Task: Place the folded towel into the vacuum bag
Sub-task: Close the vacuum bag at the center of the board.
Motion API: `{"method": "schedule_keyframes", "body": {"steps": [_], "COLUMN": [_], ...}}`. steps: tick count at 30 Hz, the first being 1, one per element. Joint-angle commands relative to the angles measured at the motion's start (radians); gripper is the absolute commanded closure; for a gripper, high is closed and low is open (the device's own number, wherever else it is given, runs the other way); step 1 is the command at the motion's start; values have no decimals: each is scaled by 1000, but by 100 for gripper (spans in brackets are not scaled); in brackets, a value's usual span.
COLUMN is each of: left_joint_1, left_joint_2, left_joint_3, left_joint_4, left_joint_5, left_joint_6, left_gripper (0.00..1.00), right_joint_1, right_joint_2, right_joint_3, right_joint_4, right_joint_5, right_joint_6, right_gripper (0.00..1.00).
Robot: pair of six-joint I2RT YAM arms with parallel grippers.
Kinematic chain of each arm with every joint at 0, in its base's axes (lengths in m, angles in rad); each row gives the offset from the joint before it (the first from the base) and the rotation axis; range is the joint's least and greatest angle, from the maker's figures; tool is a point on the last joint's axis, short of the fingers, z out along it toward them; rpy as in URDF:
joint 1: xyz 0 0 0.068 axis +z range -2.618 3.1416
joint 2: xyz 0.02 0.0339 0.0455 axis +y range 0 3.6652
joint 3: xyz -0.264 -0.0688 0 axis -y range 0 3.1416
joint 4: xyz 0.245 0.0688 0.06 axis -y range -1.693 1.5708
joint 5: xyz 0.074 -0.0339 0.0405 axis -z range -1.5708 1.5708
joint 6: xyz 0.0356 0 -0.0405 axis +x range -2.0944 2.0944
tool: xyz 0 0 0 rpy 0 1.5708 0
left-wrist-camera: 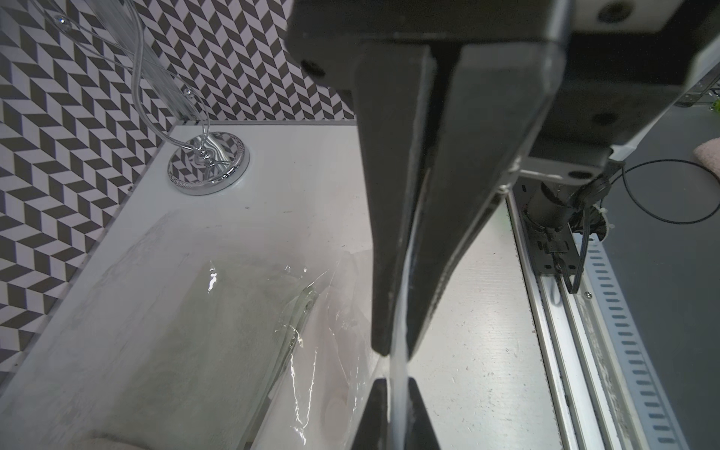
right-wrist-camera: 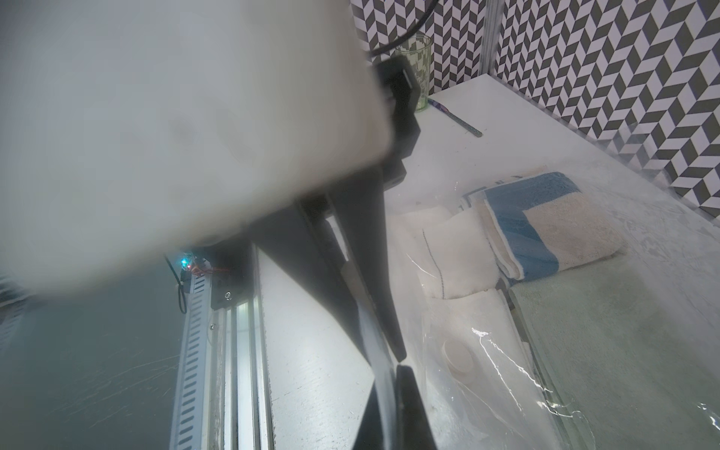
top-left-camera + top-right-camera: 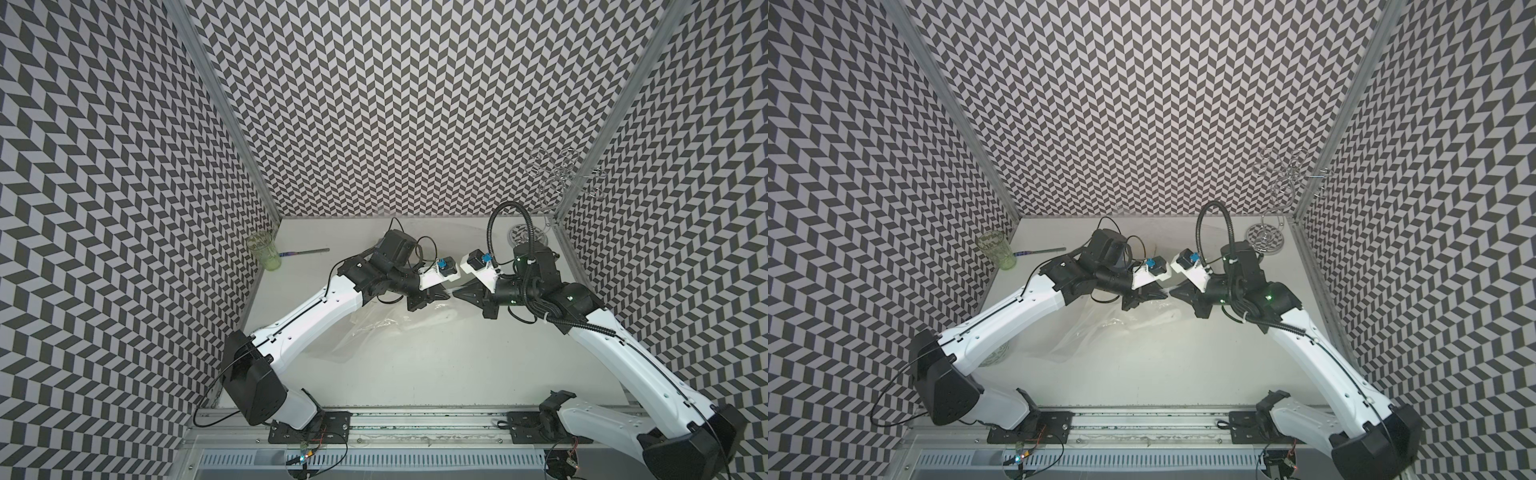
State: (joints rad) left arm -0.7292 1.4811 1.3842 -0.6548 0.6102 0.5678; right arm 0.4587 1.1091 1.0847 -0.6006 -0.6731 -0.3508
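The large clear, glossy plastic vacuum bag [image 3: 386, 328] sits mid-table between the two arms. Its upper edge is lifted and the rest trails slack toward the near left. Its film is thin and crinkled and throws bright glints, and a round white valve [image 2: 459, 356] is set into one face.

The left gripper [image 1: 395, 348] has its jaws pressed together on the bag's pale edge strip [image 1: 401, 311]. The right gripper [image 2: 389, 358] pinches the same strip just beside it, tip to tip.

Through the film, toward the far side, lie three folded cloths:
- a blue-and-beige terry towel [image 2: 545, 226], thick and looped
- a thin white cloth [image 2: 448, 253] with a dark stitched line
- a pale green towel [image 2: 623, 350], flat and soft

I cannot tell whether they are already inside the bag or only behind it.

The step in hand looks like getting hold of the mouth. Next, the two layers must be parted and one side held up, so the other arm can go for a towel. The film is slippery and may cling shut.

At the far left a green-tinted drinking glass [image 3: 262, 251] stands beside a slim purple-handled file [image 3: 305, 252]. At the far right is a chrome wire stand [image 3: 525, 235] with a mirrored round base.
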Motion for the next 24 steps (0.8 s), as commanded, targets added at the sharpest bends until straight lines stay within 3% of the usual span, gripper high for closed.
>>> {"method": "schedule_keyframes", "body": {"steps": [1,8,14,17,22,24], "left_joint_1": [26,-4,-32,-33,-30,-30], "left_joint_2": [-46,50,86,86,77,72], "left_joint_3": [-35,41,112,120,132,171], "left_joint_4": [-125,-203,-281,-282,-272,-256], "left_joint_5": [-72,-93,-142,-166,-171,-149], "left_joint_6": [15,21,3,-1,9,4], "left_gripper": [93,91,80,79,83,74], "right_joint_1": [-43,-45,-47,-46,-46,-46], "right_joint_2": [-59,-89,-102,-107,-118,-125], "right_joint_3": [61,62,44,43,33,11], "right_joint_4": [15,-14,-32,-40,-38,-11], "right_joint_5": [102,172,229,239,195,148], "right_joint_6": [-8,-28,-54,-57,-49,-29], "right_gripper": [100,100,100,100,100,100]}}
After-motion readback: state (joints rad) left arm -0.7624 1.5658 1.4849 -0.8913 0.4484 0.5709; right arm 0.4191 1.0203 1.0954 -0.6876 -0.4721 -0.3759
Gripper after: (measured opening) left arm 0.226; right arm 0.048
